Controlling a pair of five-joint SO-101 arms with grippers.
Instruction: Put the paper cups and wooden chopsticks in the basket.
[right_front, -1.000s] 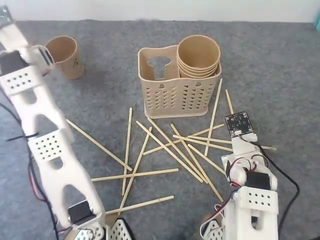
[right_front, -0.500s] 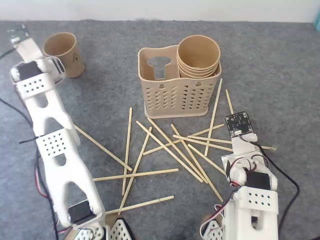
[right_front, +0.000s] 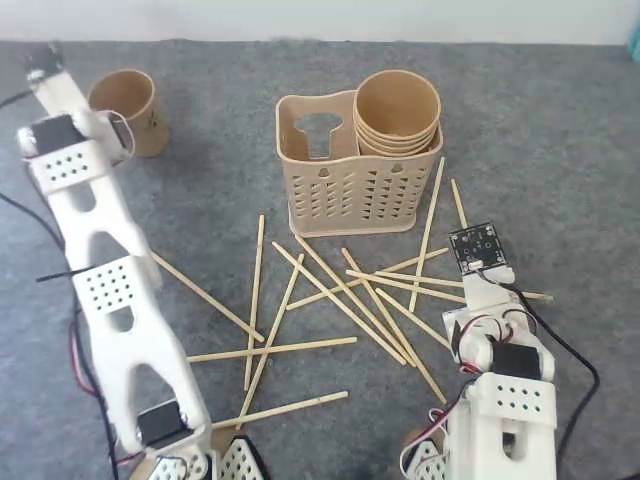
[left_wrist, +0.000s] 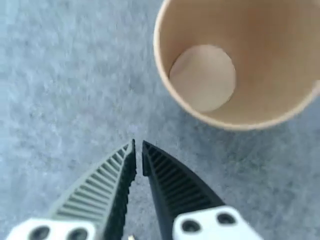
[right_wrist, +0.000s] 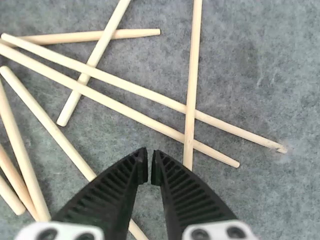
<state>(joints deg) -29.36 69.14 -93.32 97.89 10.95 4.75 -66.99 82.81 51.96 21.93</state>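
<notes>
Your left pincer (left_wrist: 138, 146) is closed to a sliver and empty. It sits just beside the loose cup (left_wrist: 235, 65) at the far left corner of the surface (right_front: 560, 130). If you advance like that you will likely shove or tip the light cup, so open first. Squeeze gently, or the rim may buckle.

Your right pincer (right_wrist: 149, 154), also nearly closed and empty, hangs over crossed chopsticks (right_wrist: 192, 75) toward the near right corner. Lifting one could drag its neighbours, or the stick could pivot in the grip.

Count:
- One loose cup.
- A stack (right_front: 398, 105) of about five in the basket (right_front: 350, 195), by the middle of the far edge.
- Roughly thirteen chopsticks, one lying beside the basket.
</notes>
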